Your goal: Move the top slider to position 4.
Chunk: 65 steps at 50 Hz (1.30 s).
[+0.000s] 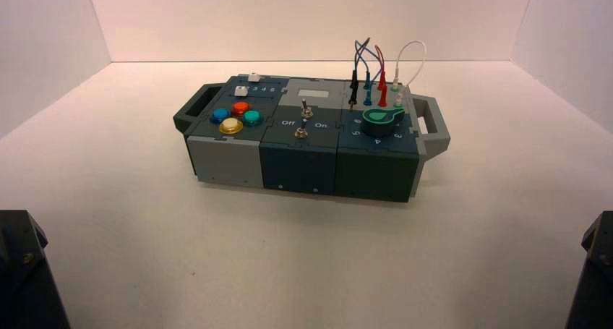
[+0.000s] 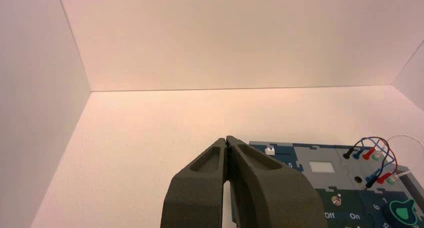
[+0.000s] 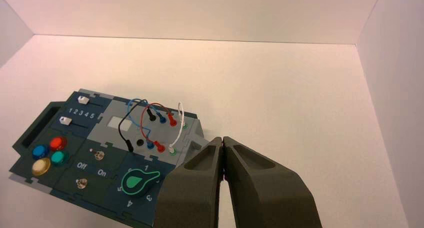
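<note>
High view: a box [image 1: 300, 171] of buttons, switches and wires sits mid-scene. The top slider [image 1: 254, 77], a small white knob, is on its far left panel, beyond the row of digits and a second white slider [image 1: 241, 91]. Its track runs left to right. The two arms show only at the near corners, left [image 1: 25, 271] and right [image 1: 596, 271]; the left looks the nearer to the slider.

Left wrist view: the left gripper [image 2: 228, 138] is in the near left area, fingertips together, holding nothing. The slider seems to lie beyond them and to the right, so the left arm would probably reach far and rightward, then push right.

Right wrist view: the right gripper [image 3: 223, 139] waits at near right, fingers closed and empty. The top slider's knob is toward the 1 end of its track; position 4 [image 3: 86, 114] is small here, but appears to call for a rightward slide.
</note>
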### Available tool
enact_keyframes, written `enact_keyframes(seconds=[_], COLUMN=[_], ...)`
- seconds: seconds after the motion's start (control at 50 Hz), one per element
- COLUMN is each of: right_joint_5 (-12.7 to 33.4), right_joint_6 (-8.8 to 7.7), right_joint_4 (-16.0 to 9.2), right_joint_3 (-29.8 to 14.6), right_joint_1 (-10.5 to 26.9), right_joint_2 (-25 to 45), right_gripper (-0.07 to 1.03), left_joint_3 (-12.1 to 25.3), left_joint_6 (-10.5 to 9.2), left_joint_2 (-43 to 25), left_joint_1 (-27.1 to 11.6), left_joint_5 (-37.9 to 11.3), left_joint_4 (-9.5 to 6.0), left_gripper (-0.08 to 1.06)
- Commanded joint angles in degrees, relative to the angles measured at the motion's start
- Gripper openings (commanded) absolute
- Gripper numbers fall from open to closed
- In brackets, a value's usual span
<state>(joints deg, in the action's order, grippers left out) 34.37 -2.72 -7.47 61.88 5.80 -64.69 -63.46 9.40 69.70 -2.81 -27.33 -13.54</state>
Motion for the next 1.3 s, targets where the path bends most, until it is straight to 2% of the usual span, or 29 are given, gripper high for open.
enact_keyframes(seconds=[0.02,0.34,0.38,0.5,0.54,0.64,0.72,0.86,1.06,1.3], right_joint_5=[-0.5,-0.6,-0.6,-0.6,-0.7,-1.1,-1.7,-3.1,-4.8,-8.7], right_joint_6=[0.00,-0.26,-0.79,-0.79,-0.70,-0.44,-0.44,-0.44,-1.58,-1.67], right_joint_4=[-0.2,-0.8,-1.2,-1.3,-1.4,-1.9,-2.1,-2.1,-1.8,-1.8], right_joint_3=[-1.0,-1.0,-1.1,-1.4,-2.1,-3.5,-4.1,-6.1,-9.8,-12.1], right_joint_1=[0.1,0.7,2.5,8.1,11.3,16.7,19.3,21.7,22.1,25.5], right_joint_2=[0.6,0.7,1.0,3.3,5.8,10.8,13.6,18.5,24.9,31.6], right_gripper=[-0.02,-0.02,-0.02,-0.02,-0.02,-0.02,-0.02,-0.02,-0.02,-0.02], left_joint_3=[0.8,0.8,0.8,0.9,1.1,1.6,2.3,3.9,7.4,10.7], left_joint_6=[0.18,0.18,0.09,0.18,0.09,0.09,0.18,0.26,0.62,0.70], left_joint_2=[-0.4,-0.4,-0.5,-1.7,-3.1,-6.5,-8.9,-14.0,-22.6,-29.5], left_joint_1=[0.1,0.1,0.1,0.1,0.1,-0.4,-1.4,-4.8,-9.3,-9.7], left_joint_5=[0.4,0.3,0.4,0.8,1.1,1.6,1.7,1.9,2.2,3.0], left_joint_4=[0.00,-0.09,-0.18,-0.26,-0.35,-0.88,-0.97,-0.97,-0.88,-0.88], left_gripper=[-0.03,-0.03,-0.03,-0.03,-0.03,-0.03,-0.03,-0.03,-0.03,-0.03])
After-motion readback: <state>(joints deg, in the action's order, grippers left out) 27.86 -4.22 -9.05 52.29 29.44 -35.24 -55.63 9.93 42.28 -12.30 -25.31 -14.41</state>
